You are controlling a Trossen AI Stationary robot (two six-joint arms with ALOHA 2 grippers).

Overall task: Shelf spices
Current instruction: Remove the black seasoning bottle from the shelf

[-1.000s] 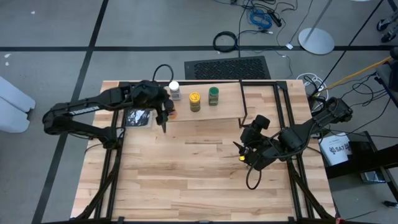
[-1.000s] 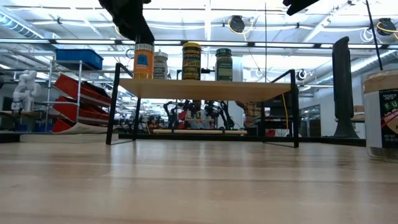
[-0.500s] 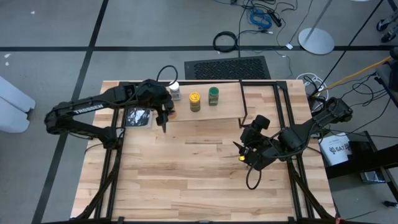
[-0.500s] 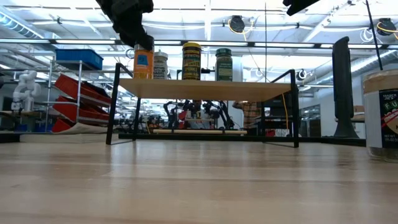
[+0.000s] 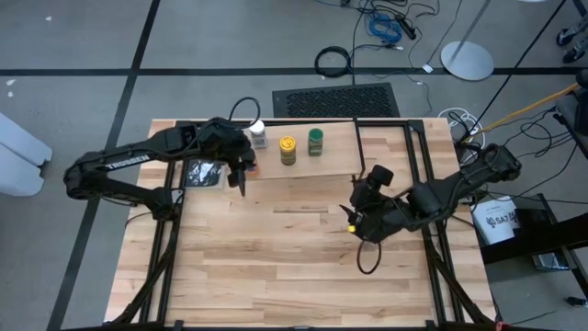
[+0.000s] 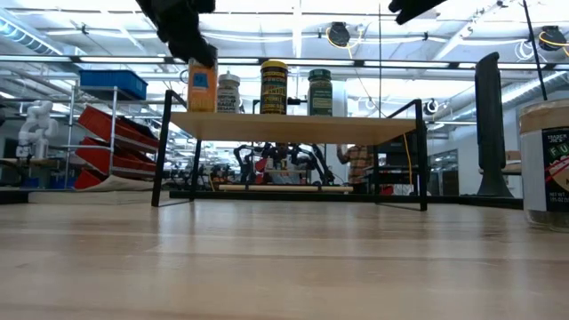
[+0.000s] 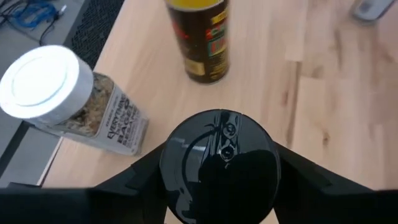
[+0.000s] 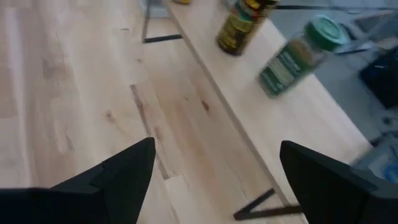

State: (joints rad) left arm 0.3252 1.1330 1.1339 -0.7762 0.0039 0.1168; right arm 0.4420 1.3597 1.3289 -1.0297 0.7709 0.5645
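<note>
The left gripper sat right over the dark-lidded orange jar at the left end of the shelf, fingers snug on both sides of the lid. It looked like a grip on it; what it was about to do w/ the jar, I couldn't say.

The white-lid jar, yellow-lid jar and green-lid jar stood upright in a row along the plank, spaced apart, so four of five were up there.

The right gripper hung over bare table near the shelf's right end, fingers spread wide, holding nothing, likely just waiting its turn.

Low view showed the orange jar's base on the plank and a big tan-lid jar at its right edge, still on the table; the top view didn't let me pick that one out. Top view alone showed the black packet beside the left arm.
</note>
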